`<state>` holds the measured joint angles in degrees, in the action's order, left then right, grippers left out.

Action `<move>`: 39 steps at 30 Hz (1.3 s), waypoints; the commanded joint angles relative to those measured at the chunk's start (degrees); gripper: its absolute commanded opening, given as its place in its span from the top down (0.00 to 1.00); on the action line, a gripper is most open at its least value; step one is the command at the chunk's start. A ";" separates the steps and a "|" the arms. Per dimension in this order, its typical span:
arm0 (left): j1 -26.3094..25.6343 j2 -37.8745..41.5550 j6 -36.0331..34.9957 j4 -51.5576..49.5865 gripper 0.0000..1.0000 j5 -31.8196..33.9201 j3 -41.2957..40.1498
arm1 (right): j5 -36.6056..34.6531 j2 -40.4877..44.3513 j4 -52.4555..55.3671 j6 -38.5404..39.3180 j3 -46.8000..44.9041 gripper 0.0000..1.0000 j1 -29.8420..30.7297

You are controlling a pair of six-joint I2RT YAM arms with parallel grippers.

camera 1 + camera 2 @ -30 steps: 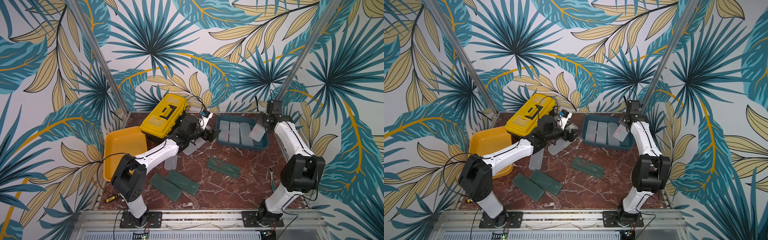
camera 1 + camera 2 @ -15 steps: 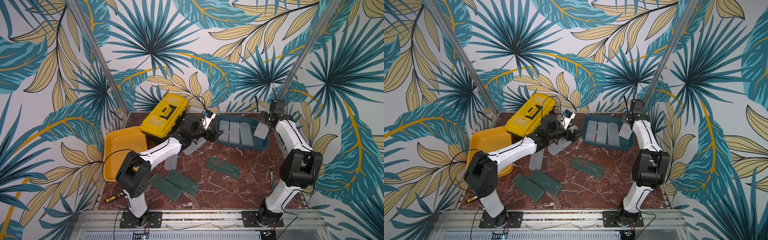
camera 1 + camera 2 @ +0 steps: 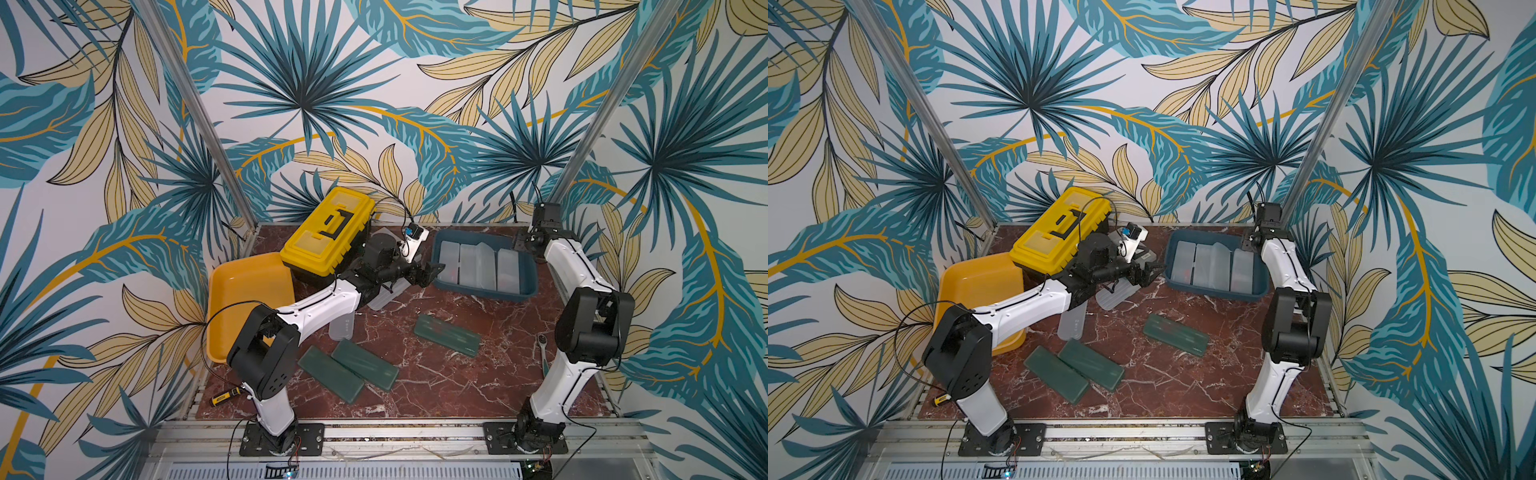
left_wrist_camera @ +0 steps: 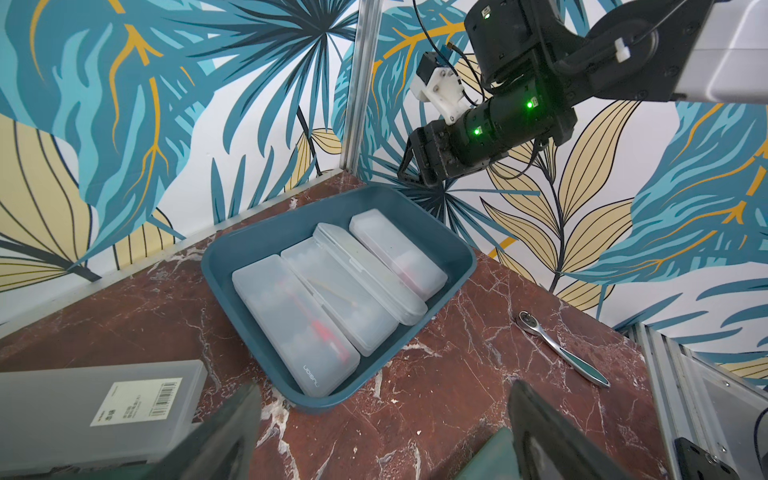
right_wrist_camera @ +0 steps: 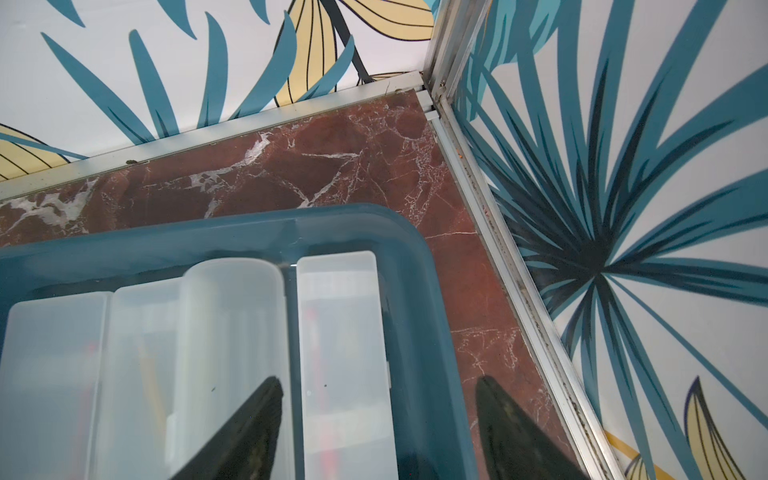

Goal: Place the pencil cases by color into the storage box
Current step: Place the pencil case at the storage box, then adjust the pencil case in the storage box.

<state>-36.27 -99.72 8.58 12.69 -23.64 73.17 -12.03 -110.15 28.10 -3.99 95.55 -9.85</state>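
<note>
Red marble worktop (image 3: 436,386), walled by leaf-print panels (image 3: 374,104). Four frosted cases (image 3: 468,266) lie in the blue storage box (image 3: 478,293) — three green cases (image 3: 448,340) lie on the marble outside it. Left gripper (image 4: 384,386) beside the box, jaws wide, empty; right gripper (image 5: 379,380) over its corner, jaws apart, holding nothing.

Walls (image 3: 374,62) bore tropical-leaf wallpaper (teal, beige, gold); the red-brown marble tabletop (image 3: 436,386) was framed by aluminium posts (image 3: 194,108); lighting was even.
</note>
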 commanded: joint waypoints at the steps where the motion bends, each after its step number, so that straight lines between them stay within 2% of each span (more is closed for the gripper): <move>1: 0.24 2.25 0.56 2.17 0.07 -0.54 -1.95 | 0.67 -2.06 -0.06 1.29 1.75 0.26 0.03; 8: 0.24 2.42 0.69 2.34 0.07 -0.67 -2.29 | 3.02 -3.16 0.25 -0.17 0.84 0.26 0.05; 16: 0.24 3.11 0.69 2.34 0.07 0.16 -4.22 | 14.03 -3.29 1.24 -2.32 -2.06 0.26 1.14; 20: 0.24 3.73 0.65 2.34 0.07 0.41 -5.13 | 16.82 -4.17 1.27 -2.94 -2.91 0.26 3.08; 28: 0.30 4.14 0.83 2.34 0.07 0.92 -5.94 | 16.37 -7.78 2.33 -3.41 -0.38 0.27 7.50; 39: 0.41 3.83 1.53 2.34 0.07 1.24 -6.37 | 7.83 -10.85 3.11 -2.14 -1.05 0.34 8.18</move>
<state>-36.21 -97.23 9.67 14.02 -22.76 68.18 -0.73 -120.55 30.11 -6.76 94.91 -1.65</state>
